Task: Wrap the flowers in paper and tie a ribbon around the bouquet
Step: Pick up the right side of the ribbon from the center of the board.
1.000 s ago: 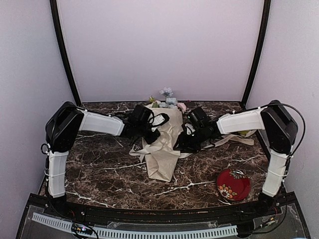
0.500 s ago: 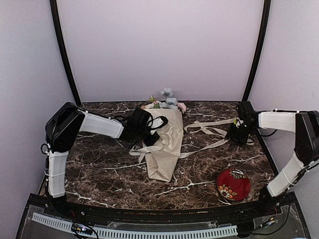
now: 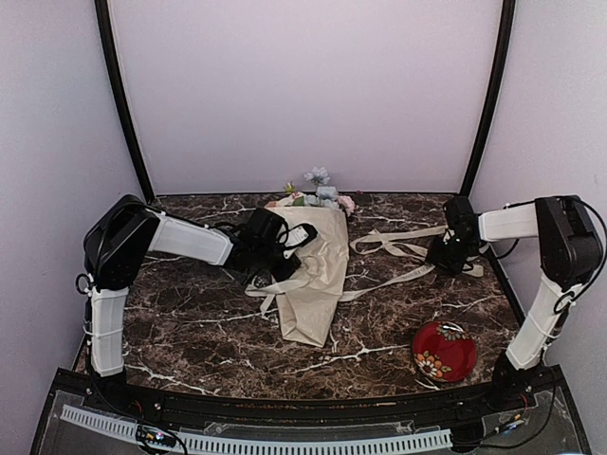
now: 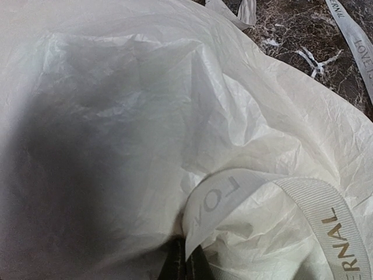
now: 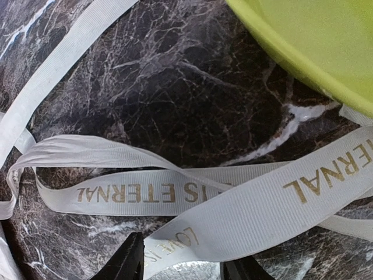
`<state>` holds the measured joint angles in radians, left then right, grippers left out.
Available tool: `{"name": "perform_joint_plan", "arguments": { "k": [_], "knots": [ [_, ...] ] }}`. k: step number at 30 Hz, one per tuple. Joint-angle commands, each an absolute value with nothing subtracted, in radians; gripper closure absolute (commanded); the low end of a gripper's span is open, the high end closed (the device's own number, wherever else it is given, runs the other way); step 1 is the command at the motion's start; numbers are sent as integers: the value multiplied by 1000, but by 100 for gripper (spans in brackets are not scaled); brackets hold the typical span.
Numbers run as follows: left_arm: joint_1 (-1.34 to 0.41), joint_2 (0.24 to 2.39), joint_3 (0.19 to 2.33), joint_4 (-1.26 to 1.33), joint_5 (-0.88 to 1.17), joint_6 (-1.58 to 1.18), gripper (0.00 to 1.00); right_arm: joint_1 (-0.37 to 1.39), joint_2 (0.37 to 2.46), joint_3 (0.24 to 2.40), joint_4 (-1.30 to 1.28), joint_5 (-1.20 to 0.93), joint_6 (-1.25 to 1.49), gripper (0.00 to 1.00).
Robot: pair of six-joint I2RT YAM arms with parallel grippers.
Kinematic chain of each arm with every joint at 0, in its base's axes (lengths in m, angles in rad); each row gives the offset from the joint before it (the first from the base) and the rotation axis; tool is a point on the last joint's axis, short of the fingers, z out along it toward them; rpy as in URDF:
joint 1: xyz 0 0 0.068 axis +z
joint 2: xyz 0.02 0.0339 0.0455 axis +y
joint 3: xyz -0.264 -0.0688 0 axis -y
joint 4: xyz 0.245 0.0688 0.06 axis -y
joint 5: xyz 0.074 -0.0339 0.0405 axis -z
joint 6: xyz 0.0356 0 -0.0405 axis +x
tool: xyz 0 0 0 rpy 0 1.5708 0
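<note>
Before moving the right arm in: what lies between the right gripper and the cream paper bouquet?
Loose strands of flat cream-white fabric ribbon on the dark marble table, from the paper cone bouquet to the right gripper; top view.

A robot lab booth: plain lilac walls (image 3: 303, 95), black frame posts (image 3: 121, 104), marble-patterned tabletop (image 3: 209, 322).

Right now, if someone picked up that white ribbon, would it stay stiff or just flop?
Probably floppy: the ribbon lies in loose, overlapping loops on the table. It is likely very light, being a thin, flat woven strip. Lifting one end may tug the rest along, since it runs on across to the paper.
</note>
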<state>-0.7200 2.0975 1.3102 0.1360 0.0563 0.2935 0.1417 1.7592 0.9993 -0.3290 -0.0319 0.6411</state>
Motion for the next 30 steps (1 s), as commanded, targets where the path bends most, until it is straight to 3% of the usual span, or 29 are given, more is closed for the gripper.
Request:
{"name": "perform_joint_plan", "arguments": {
  "k": [1, 6, 15, 22, 26, 30],
  "knots": [
    [-716, 2062, 1279, 53, 54, 300, 100, 138, 1787, 1011, -292, -41, 646, 58],
    [-714, 2054, 1271, 50, 49, 303, 100, 138, 1778, 1020, -302, -9, 640, 100],
    [-709, 2040, 1253, 74, 61, 300, 100, 170, 1478, 1005, -392, 102, 546, 100],
    [-701, 2039, 1239, 87, 72, 292, 100, 394, 1282, 1103, -371, 126, 318, 100],
    [-687, 2032, 1226, 97, 87, 271, 100, 586, 1286, 1190, -243, -11, 193, 100],
    [-671, 2010, 1199, 133, 126, 242, 100, 713, 1463, 1320, -108, -188, 140, 100]
  ]
}}
